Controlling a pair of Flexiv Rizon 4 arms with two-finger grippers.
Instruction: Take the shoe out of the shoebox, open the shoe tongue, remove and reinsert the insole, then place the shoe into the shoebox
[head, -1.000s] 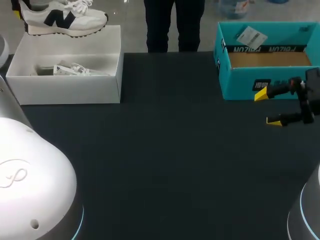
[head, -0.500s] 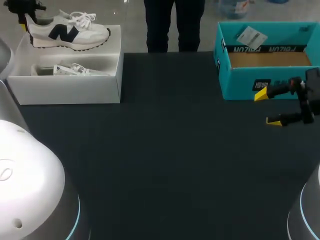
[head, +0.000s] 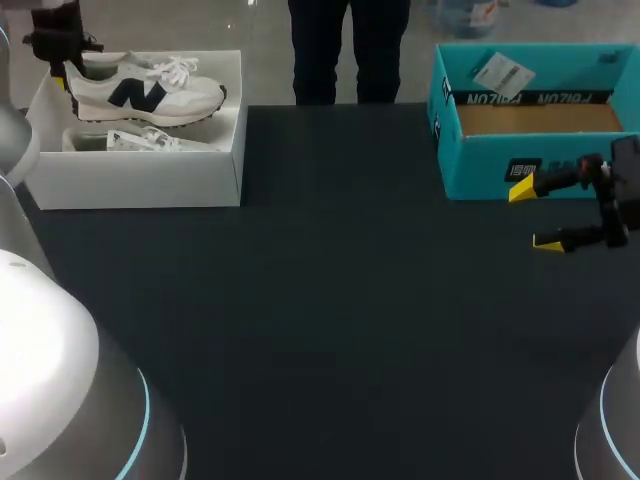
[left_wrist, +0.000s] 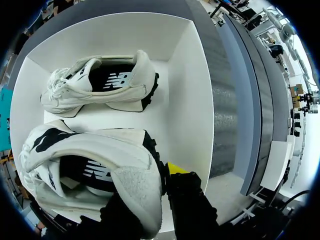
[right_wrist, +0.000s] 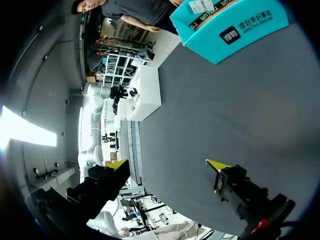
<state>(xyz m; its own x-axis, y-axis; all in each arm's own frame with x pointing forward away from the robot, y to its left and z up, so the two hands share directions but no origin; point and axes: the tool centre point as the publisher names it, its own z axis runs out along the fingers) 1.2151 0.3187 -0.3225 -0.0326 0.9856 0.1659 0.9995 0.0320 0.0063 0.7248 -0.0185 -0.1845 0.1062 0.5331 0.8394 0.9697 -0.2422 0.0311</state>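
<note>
— Which step?
— Putting in, I judge. On the counter (head: 330, 300) stands the shoebox (head: 140, 182); the shoe (head: 150, 92) hangs just above it, heel clamped in the left end effector (head: 66, 78).
— And the right end effector (head: 533, 216)?
— Fingers apart, well away from the shoebox. Next: set the shoe down in the shoebox.

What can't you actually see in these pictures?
- Insole of the held shoe: head view, covered by the upper.
- Second fingertip of the left gripper: left wrist view, behind the shoe's heel.
- Shoes at the white shoebox: right wrist view, too small.
</note>
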